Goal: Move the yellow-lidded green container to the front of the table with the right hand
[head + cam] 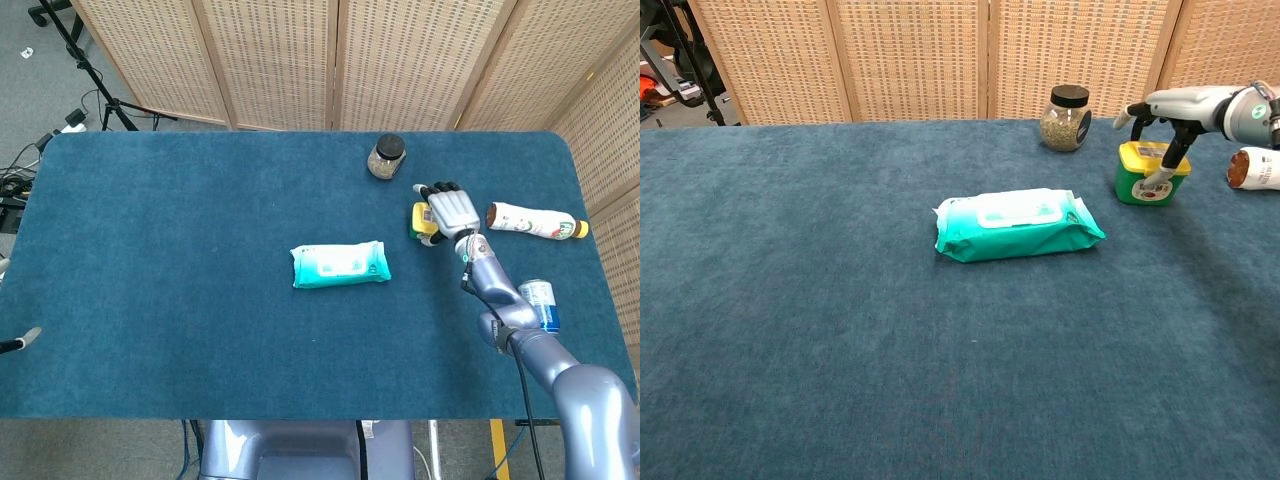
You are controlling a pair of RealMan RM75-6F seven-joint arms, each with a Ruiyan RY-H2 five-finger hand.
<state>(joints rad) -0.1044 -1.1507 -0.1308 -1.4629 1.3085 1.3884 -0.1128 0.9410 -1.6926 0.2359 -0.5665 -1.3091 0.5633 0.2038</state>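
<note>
The yellow-lidded green container (419, 223) (1145, 178) stands upright at the back right of the table. My right hand (451, 211) (1181, 106) hovers over its lid, palm down with fingers spread. The thumb reaches down the container's near right side and seems to touch it. The other fingers reach down behind the container's far side, but nothing is gripped. In the head view the hand hides most of the lid. Only a small tip of my left hand (22, 340) shows at the table's left edge.
A teal wipes pack (340, 264) (1015, 222) lies mid-table. A dark-lidded jar (386, 157) (1067, 118) stands behind the container. A bottle (530, 221) (1258, 168) lies on its side to the right. A can (538, 303) stands by the right forearm.
</note>
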